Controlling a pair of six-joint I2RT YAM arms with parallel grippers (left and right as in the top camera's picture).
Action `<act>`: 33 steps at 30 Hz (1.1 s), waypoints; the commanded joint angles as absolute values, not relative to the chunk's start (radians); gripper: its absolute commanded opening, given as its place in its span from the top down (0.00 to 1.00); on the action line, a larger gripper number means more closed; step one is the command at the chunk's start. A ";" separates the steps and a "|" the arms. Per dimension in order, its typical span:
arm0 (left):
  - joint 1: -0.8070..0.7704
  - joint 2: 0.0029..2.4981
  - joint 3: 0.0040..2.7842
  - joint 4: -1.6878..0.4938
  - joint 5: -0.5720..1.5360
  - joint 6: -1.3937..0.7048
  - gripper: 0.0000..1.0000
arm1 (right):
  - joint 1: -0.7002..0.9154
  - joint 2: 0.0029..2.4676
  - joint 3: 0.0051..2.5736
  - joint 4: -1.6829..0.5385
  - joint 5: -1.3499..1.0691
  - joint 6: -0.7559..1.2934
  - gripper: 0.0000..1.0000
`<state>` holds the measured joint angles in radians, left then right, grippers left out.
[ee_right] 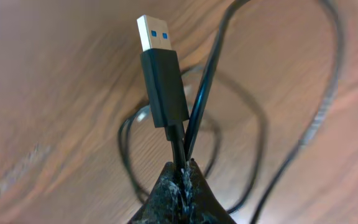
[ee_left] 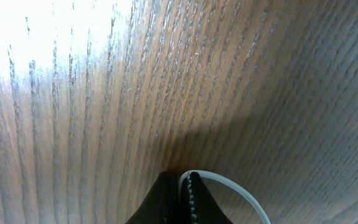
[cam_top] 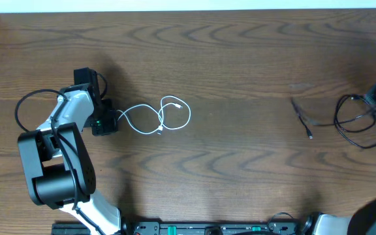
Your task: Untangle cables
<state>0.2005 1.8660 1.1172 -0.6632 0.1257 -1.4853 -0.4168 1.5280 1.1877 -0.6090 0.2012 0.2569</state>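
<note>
- My left gripper [ee_left: 179, 182] has its dark jaws pressed together on the thin, smooth white cable [ee_left: 229, 182]. The cable arcs out to the right from between the tips. The rest of my fingers is cut off by the bottom edge of the wrist view.
- My right gripper [ee_right: 182, 169] pinches the thin black cable [ee_right: 178, 140] just below its glossy rectangular USB plug [ee_right: 162, 81]. The plug has a silver shell and a blue insert, and it stands upright. My finger pads look scuffed and flecked white.
- Behind the plug the black loops blur, and I cannot tell which strand lies over which.
- From overhead, my right gripper is a dark lump half lost at the right edge.
- The white cable lies in loose overlapping loops on the brown wood-grain table [cam_top: 240, 52], left of centre. The black cable coils at the far right, with one loose end reaching toward the middle. The two are well apart.
- My left arm [cam_top: 57, 156], white and black, is folded, with its wrist low and pointing right.
</note>
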 commanded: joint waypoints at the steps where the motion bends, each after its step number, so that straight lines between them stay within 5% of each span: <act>1: 0.206 1.874 1.109 -0.676 0.105 -1.480 0.93 | -0.423 1.602 1.208 -0.619 0.052 0.218 0.99; 7: 0.206 1.874 1.109 -0.676 0.105 -1.480 0.92 | -0.423 1.702 1.208 -0.628 0.010 0.219 0.96; 8: 0.206 1.874 1.109 -0.676 0.105 -1.480 0.92 | -0.423 1.710 1.208 -0.628 0.002 0.219 0.89; 10: 0.206 1.874 1.109 -0.676 0.105 -1.480 0.93 | -0.423 1.721 1.208 -0.627 -0.034 0.219 0.58; 17: 0.206 1.874 1.109 -0.676 0.105 -1.480 0.92 | -0.408 1.723 1.208 -0.623 -0.164 0.170 0.24; 33: 0.206 1.874 1.109 -0.676 0.105 -1.480 0.92 | -0.094 1.723 1.205 -0.758 -0.164 0.231 0.31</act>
